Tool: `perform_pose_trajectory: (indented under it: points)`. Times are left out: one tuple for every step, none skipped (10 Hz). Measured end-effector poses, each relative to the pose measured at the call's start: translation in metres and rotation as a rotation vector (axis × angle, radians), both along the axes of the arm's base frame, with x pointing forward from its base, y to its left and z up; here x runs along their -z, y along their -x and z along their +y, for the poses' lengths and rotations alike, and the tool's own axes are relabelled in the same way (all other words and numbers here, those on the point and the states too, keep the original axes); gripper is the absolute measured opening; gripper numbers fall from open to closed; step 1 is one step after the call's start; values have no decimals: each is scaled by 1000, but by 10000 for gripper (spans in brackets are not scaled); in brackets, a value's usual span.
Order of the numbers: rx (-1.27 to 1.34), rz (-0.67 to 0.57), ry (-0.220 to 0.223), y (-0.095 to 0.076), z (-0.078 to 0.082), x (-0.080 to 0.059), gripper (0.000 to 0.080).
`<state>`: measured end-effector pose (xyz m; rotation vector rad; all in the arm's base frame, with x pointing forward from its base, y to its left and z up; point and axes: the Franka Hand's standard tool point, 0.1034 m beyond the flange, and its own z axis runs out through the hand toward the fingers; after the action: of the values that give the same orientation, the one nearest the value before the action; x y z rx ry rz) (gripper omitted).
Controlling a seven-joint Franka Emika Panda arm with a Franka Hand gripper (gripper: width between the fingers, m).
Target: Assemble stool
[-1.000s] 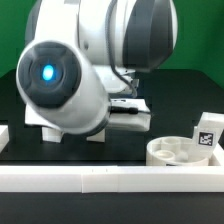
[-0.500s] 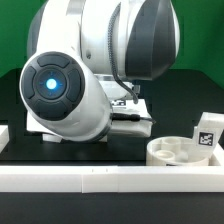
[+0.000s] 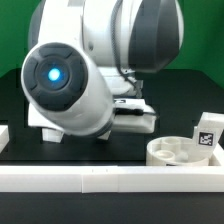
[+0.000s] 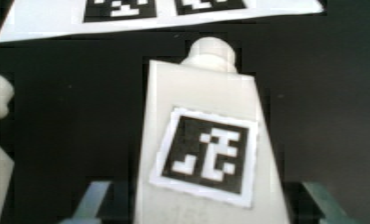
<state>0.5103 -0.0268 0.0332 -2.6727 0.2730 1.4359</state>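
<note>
In the wrist view a white stool leg with a black-and-white square tag lies on the black table. Its rounded peg end points toward the marker board. My gripper is closed on the leg. Its two grey fingers stand one on each side of the leg's near end, with their pads against its sides. In the exterior view the round white seat disc lies sockets-up at the right, and a tagged white piece stands at its far side. The arm hides the gripper there.
A second white part lies close beside the leg. A long white border rail runs along the table's near edge in the exterior view. The arm's bulky wrist blocks the middle of that view.
The arm's wrist has shifted slightly toward the exterior view's right. The seat disc and the tagged piece have not moved.
</note>
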Motion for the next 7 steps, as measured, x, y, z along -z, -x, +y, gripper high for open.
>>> perform_pose_trajectory:
  points:
    - [6,-1,12,-5,12,-20,324]
    - [15,-8,31,-10,21,-35,324]
    - [12,-29,36,-15,27,-45,324]
    - [9,-28,28,-13,24,-40,324]
    - [11,-24,29,-12,23,-38,324]
    - [11,-28,29,-13,24,-38,324]
    - [12,-73,36,-19,24,-36,324]
